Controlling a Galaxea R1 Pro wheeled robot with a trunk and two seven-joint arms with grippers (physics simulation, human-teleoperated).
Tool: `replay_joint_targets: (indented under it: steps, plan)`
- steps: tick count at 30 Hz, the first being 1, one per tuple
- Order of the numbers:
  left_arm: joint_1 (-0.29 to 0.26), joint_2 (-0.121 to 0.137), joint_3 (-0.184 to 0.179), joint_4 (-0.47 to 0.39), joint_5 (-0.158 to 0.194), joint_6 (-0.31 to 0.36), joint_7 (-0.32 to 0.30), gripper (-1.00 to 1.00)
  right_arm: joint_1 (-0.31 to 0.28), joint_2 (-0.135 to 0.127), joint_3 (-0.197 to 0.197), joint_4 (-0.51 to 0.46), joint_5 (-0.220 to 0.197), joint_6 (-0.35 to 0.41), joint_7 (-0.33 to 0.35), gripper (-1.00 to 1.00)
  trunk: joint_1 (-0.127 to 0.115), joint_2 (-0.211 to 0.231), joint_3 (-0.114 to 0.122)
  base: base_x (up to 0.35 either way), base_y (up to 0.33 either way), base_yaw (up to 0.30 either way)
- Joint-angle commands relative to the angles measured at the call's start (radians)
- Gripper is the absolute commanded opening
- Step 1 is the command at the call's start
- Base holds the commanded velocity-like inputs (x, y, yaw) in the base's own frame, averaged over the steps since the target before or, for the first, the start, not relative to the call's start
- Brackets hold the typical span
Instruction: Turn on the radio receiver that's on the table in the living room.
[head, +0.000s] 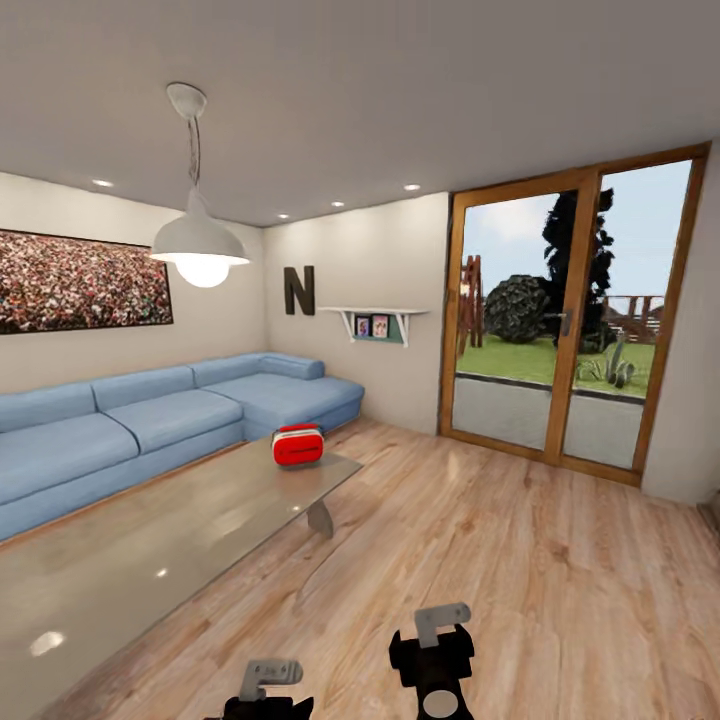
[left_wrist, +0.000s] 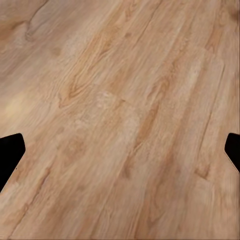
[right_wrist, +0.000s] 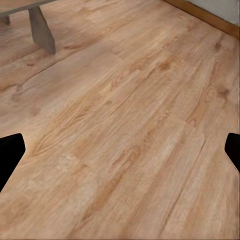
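The red radio receiver (head: 298, 445) with white trim stands upright at the far end of the low grey glassy table (head: 150, 540) in the living room, in front of the blue L-shaped sofa (head: 150, 420). Both arms hang low at the near edge of the head view, the left arm (head: 270, 690) and the right arm (head: 435, 660), well short of the radio and to the right of the table. My left gripper (left_wrist: 120, 155) is open over bare wood floor, its dark fingertips (left_wrist: 10, 150) wide apart. My right gripper (right_wrist: 120, 155) is open too, above floor near a grey table leg (right_wrist: 42, 32).
A white dome pendant lamp (head: 200, 245) hangs over the table. A crowd photo (head: 80, 280) is on the left wall, and a small shelf (head: 375, 322) on the far wall. Wood-framed glass doors (head: 560, 330) stand at the right. Wood floor (head: 480, 560) stretches between table and doors.
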Motion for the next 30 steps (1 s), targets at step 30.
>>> replay_joint_targets:
  steps: [30]
  plan:
    - [0.000,0.000,0.000,0.010,0.001,0.001,0.002,1.00,0.000,0.000,0.058,0.000,0.000,-0.003,0.000,1.00,0.000,0.000,0.014,0.214,-0.245,-0.074]
